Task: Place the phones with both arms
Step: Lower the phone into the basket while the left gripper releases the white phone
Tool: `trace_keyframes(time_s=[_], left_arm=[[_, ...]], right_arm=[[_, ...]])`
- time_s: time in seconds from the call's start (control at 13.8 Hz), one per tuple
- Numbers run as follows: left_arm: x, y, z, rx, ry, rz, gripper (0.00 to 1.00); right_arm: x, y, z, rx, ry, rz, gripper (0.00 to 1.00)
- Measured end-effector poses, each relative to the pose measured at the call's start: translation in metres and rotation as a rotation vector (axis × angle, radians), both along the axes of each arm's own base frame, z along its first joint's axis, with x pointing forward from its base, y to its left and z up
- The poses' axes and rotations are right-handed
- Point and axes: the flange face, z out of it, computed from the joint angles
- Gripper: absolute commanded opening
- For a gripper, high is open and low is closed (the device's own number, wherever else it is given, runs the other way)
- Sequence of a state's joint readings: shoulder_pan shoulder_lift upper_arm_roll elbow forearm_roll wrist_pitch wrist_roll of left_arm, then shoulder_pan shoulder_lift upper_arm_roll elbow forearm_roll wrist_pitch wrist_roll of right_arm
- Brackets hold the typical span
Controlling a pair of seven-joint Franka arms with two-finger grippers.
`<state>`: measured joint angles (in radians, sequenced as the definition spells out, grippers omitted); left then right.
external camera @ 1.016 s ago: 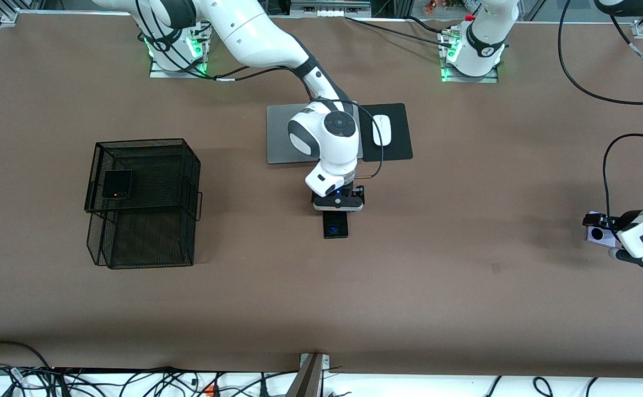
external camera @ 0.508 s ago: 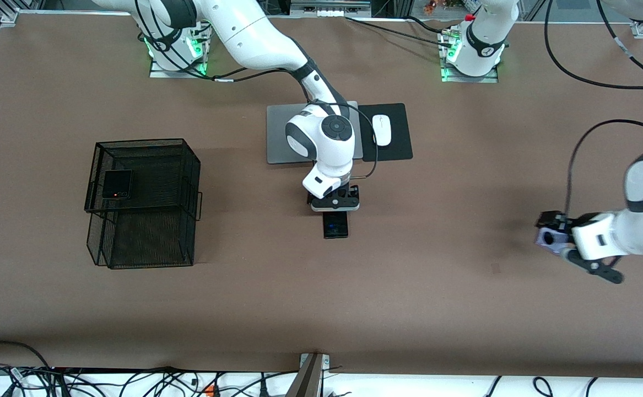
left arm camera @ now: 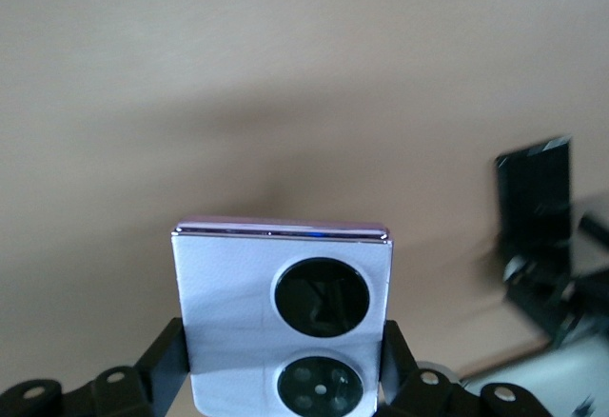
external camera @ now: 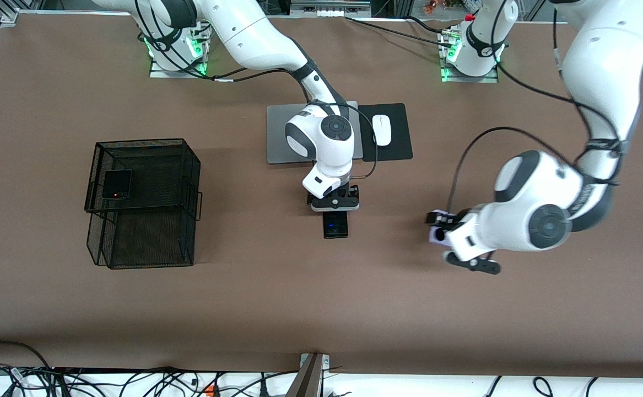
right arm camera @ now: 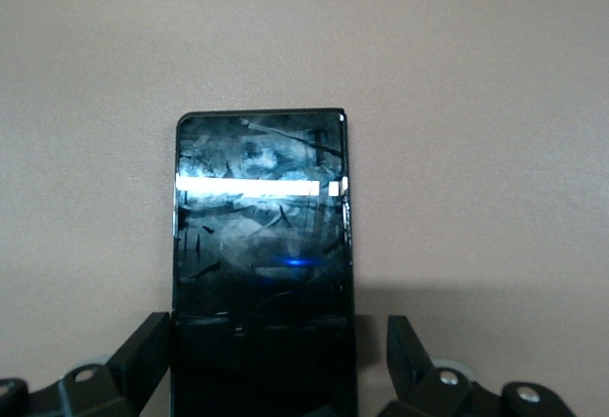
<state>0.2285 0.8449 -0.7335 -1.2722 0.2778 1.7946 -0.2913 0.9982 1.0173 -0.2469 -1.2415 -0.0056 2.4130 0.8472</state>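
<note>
The left claw [external camera: 441,227] hangs over the brown surface [external camera: 244,309], its 2 fingers [left arm camera: 164,360] closed against the sides of the lavender-white phone [left arm camera: 283,317], whose 2 round lenses face the wrist camera. The right claw [external camera: 334,208] sits low over one end of the long black phone [external camera: 335,225], which lies flat on the surface; its fingers [right arm camera: 143,350] stand apart on either side, a gap showing on one side. That phone's end is hidden under the claw. The folded black phone [external camera: 117,183] lies on the upper tier of the wire-mesh basket [external camera: 150,237], toward the right arm's end.
</note>
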Motion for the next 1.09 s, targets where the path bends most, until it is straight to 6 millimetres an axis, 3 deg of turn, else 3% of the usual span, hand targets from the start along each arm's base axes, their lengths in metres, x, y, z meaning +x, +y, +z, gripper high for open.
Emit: trace_keyframes(time_s=[0.22, 0.44, 0.65, 0.94, 1.09], left_arm=[[0.008, -0.020, -0.030, -0.086, -0.015, 0.112, 0.37], [0.011, -0.022, -0.050, -0.112, -0.006, 0.151, 0.37], [0.014, -0.018, -0.048, -0.115, -0.012, 0.161, 0.37], [0.016, -0.018, -0.046, -0.116, -0.016, 0.165, 0.36], [0.015, -0.021, -0.046, -0.116, -0.015, 0.164, 0.36]], right_arm=[[0.000, 0.000, 0.000, 0.002, -0.001, 0.000, 0.64], [-0.001, 0.001, 0.001, 0.004, -0.002, 0.002, 0.61], [0.001, 0.001, 0.005, 0.016, 0.000, -0.007, 0.61], [0.006, -0.001, 0.033, 0.021, 0.010, -0.028, 0.61], [0.010, -0.007, 0.065, -0.011, 0.039, -0.026, 0.61]])
